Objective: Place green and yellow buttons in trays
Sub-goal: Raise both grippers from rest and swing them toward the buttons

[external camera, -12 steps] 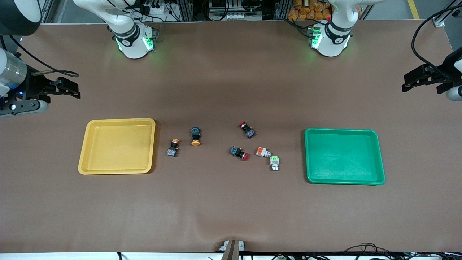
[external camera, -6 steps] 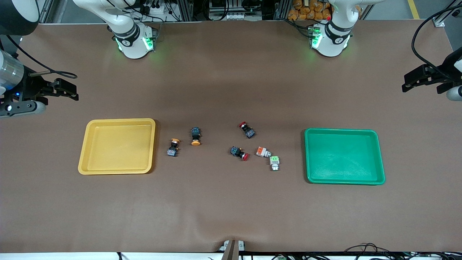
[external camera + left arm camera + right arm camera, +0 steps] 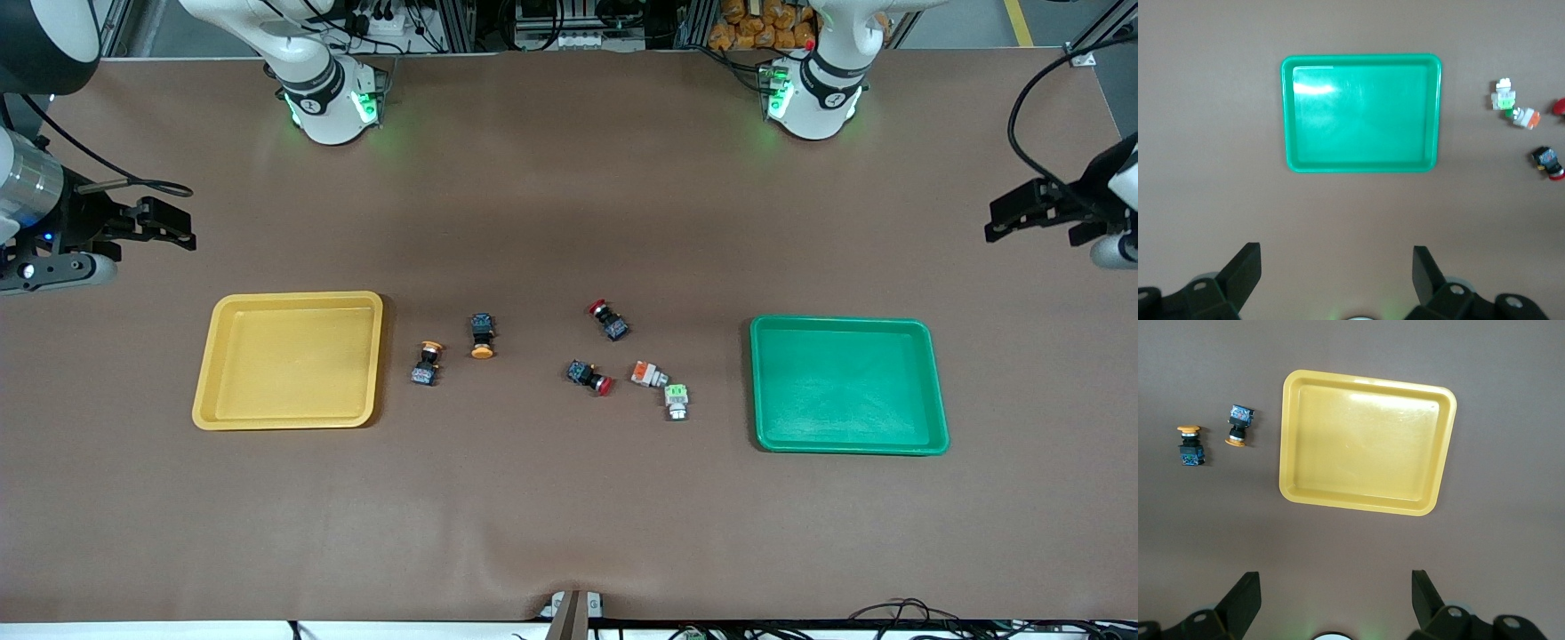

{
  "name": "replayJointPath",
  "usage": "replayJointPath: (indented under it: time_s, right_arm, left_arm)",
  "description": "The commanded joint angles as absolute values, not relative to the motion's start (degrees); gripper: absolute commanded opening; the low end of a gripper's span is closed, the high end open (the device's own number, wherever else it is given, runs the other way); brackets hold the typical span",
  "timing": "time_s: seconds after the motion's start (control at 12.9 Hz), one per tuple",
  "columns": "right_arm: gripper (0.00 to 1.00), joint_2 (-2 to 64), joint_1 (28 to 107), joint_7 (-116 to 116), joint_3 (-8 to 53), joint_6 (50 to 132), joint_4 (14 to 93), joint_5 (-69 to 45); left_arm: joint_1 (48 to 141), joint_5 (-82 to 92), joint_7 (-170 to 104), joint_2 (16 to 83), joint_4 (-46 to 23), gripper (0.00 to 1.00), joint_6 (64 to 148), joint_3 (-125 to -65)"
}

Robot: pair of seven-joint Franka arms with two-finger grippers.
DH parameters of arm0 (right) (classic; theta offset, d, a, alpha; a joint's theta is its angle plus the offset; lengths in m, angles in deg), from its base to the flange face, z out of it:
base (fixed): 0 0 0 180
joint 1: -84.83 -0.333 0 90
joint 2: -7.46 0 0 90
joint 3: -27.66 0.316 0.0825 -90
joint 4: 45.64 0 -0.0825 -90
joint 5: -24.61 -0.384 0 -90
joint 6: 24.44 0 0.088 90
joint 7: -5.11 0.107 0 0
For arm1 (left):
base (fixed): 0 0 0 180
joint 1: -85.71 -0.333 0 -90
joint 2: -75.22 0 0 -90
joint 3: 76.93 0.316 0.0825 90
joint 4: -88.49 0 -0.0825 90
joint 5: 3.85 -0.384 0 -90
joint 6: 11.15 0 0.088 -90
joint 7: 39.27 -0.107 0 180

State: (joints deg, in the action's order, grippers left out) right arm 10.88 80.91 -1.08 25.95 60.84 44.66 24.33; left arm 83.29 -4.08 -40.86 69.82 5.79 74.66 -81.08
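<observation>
Nothing is picked yet: the left gripper (image 3: 1022, 213) and right gripper (image 3: 164, 227) hang spread at the table's ends, so next comes reaching mid-table for the green-capped white button (image 3: 677, 397) or the yellow-capped black buttons (image 3: 481, 336), for the shallow green plastic tray (image 3: 935, 391) and yellow plastic tray (image 3: 206, 373).

buttons (image 3: 542, 354) on table between two trays (image 3: 289, 422)

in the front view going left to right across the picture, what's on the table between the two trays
yellow tray → yellow button → second yellow button → red button → second red button → orange-capped button → green button → green tray
</observation>
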Motion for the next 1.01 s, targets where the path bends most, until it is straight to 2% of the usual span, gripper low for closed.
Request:
replayJointPath:
  time_s: [0.0,0.31,0.47,0.7,0.93]
  right_arm:
    - [1.0,11.8,77.5,3.3,25.4,60.4,43.6,24.6]
    - [1.0,13.7,70.5,17.0,25.4,61.6,44.1,20.4]
    - [1.0,13.8,66.6,23.7,25.4,64.3,45.9,18.9]
    - [1.0,16.0,65.1,25.0,25.4,66.3,46.0,18.6]
    - [1.0,20.7,63.7,24.8,25.5,73.0,48.4,18.5]
  left_arm:
    - [83.3,-3.2,-40.7,67.8,6.5,1.0,78.2,-81.2]
    - [84.1,-3.1,-29.7,65.7,6.8,1.0,81.5,-81.7]
    - [83.5,3.4,-18.1,64.5,7.0,1.0,83.3,-81.3]
    - [83.3,9.8,-4.3,60.7,9.4,1.0,87.6,-80.9]
    - [84.1,10.0,2.9,56.8,10.7,1.0,90.2,-81.1]
